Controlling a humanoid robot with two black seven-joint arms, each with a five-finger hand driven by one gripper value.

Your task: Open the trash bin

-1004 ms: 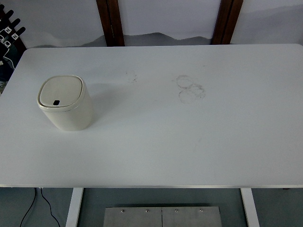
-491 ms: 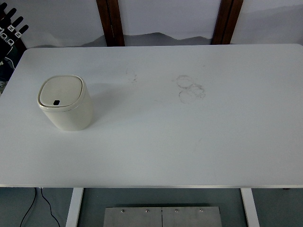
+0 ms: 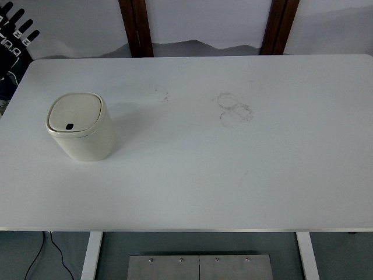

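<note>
Cream trash bin (image 3: 80,127) lid shut, well apart from left hand (image 3: 16,32) at table's far-left corner.

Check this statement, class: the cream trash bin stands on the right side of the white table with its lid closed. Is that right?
Not quite. The head view shows the trash bin on the left side of the table, not the right. Its lid is closed, as stated.
</note>
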